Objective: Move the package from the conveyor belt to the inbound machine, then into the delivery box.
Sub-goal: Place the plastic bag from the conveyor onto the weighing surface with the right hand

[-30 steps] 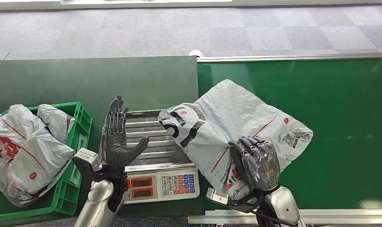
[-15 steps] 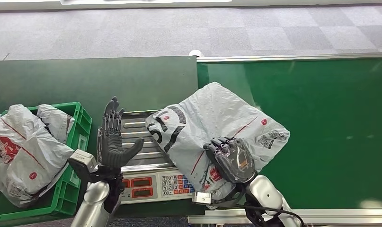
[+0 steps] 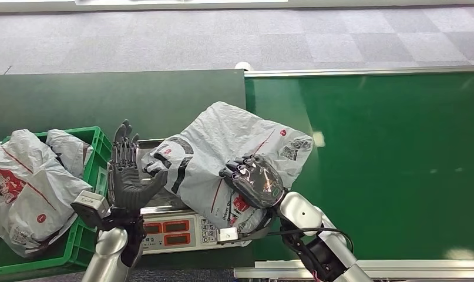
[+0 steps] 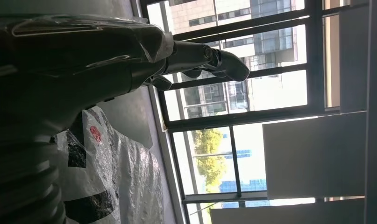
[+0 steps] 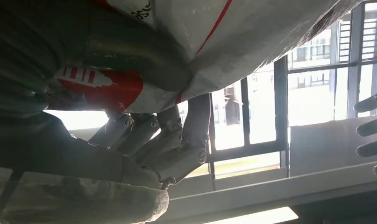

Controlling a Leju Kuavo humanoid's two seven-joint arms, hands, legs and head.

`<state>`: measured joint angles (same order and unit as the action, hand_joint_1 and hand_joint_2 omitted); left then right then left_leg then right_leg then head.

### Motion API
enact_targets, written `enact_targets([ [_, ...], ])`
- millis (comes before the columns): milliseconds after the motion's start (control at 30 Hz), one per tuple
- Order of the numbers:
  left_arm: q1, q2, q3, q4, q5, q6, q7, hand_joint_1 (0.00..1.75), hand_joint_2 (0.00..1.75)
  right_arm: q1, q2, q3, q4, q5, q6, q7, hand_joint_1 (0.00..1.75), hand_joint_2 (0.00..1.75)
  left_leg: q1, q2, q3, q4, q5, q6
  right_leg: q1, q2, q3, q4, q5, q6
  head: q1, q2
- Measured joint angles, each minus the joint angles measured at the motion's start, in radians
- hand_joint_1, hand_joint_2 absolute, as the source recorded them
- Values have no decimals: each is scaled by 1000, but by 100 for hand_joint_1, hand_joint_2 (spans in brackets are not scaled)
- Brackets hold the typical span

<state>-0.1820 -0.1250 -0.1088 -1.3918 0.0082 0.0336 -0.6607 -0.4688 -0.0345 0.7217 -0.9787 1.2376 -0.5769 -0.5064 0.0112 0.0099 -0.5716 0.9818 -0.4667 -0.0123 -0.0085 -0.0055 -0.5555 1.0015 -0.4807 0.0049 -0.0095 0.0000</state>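
Left hand point(image 3: 128, 176), open and upright, now touches the bag's point(image 3: 222, 147) edge; bag, gripped from above by right hand point(image 3: 255, 181), has slid off belt point(image 3: 387, 147) onto scale point(image 3: 175, 226): weighing step nearly reached

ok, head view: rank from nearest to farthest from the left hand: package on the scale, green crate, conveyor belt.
1. Package: right beside the left hand, on its right, its end about touching the thumb.
2. Green crate: just to the hand's left, rim close by.
3. Conveyor belt: far right, beyond the package and the right hand that grips it.
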Motion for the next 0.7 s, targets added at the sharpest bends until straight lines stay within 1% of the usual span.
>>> enact_targets([
  [167, -19, -10, 7, -5, -21, -7, 4, 0, 175, -53, -5, 22, 23, -31, -20, 7, 175, 175, 0, 0, 0, 0, 0, 0, 0, 0, 0, 0, 0, 0, 0, 0],
  [300, -57, -25, 7, 1, -42, -27, 15, 0, 175, -77, -14, 31, 26, -32, -21, 38, 175, 175, 0, 0, 0, 0, 0, 0, 0, 0, 0, 0, 0, 0, 0, 0],
  [467, -104, -44, -5, 18, -66, -32, 34, 0, 175, -73, -32, 38, 6, -12, -18, 68, 175, 175, 0, 1, 0, 1, 0, 0, 0, 0, 0, 0, 0, 0, 0, 0],
  [567, -114, -49, -10, 25, -79, -25, 36, 0, 175, -65, -41, 39, -7, 2, -15, 79, 175, 175, 0, 0, 0, 1, 0, 0, 0, 0, 0, 0, 0, 0, 0, 0],
  [700, -118, -52, -15, 31, -63, -51, 39, 0, 175, -21, -57, 34, -51, 31, -8, 94, 175, 175, 0, 0, 0, 1, 0, 0, 0, 0, -1, 0, 0, 0, 0, 0],
])
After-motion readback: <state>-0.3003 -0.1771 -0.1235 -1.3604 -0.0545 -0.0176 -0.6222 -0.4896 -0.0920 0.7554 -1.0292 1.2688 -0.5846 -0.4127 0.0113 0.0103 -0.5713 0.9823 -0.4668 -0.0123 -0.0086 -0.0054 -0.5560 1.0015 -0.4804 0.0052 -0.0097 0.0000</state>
